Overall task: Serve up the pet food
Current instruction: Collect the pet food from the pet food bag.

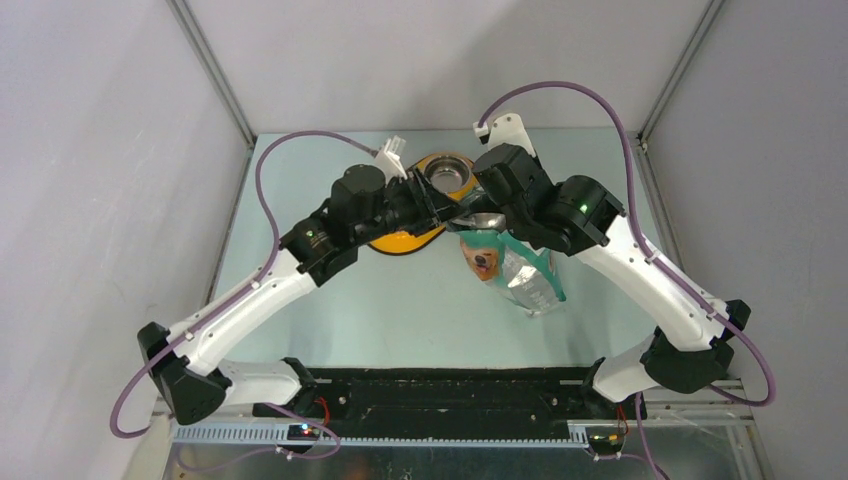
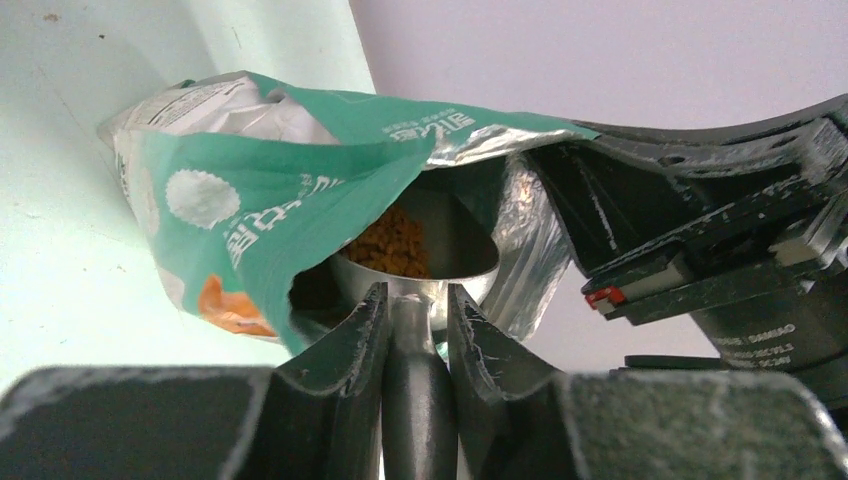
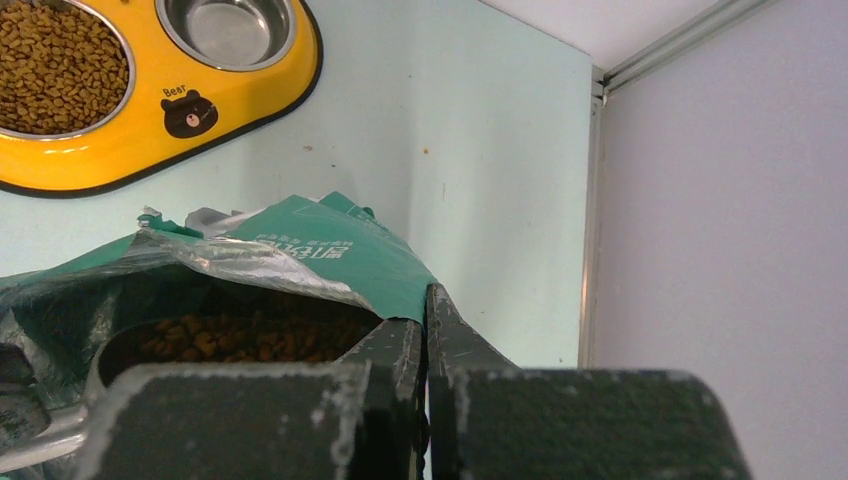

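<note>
Pet food [image 2: 395, 245] is heaped as small brown pellets in the bowl of a metal scoop [image 2: 458, 238], which is held inside the open mouth of a teal and white bag [image 2: 250, 190]. The scoop's handle is clamped by the left gripper [image 2: 417, 300], whose jaws are set narrow and pressed against the handle on both sides. The bag is held up by its mouth well above the pale green table [image 3: 470, 150], with its foil-lined mouth turned towards a yellow feeder [image 3: 150, 135]. The upper lip of that mouth is pinched by the right gripper [image 3: 427, 310], whose jaws are closed flat on the thin foil edge (they are seen pressed edge to edge). More pet food is seen in the feeder, which is set near the far end of the table. One of its two steel bowls [image 3: 131, 80] is filled with brown pellets nearly to the rim, while the other bowl [image 3: 228, 30] is bare shiny metal. A small black bear's face [image 3: 190, 113] is printed on the yellow rim between them. From above, the left arm [image 1: 250, 300] and the right arm [image 1: 650, 270] are seen to meet at the feeder's near edge, with the bag stretched out just beside it. Whether the scoop is touching pellets deeper in the bag cannot be told, as the inside is in shadow
</note>
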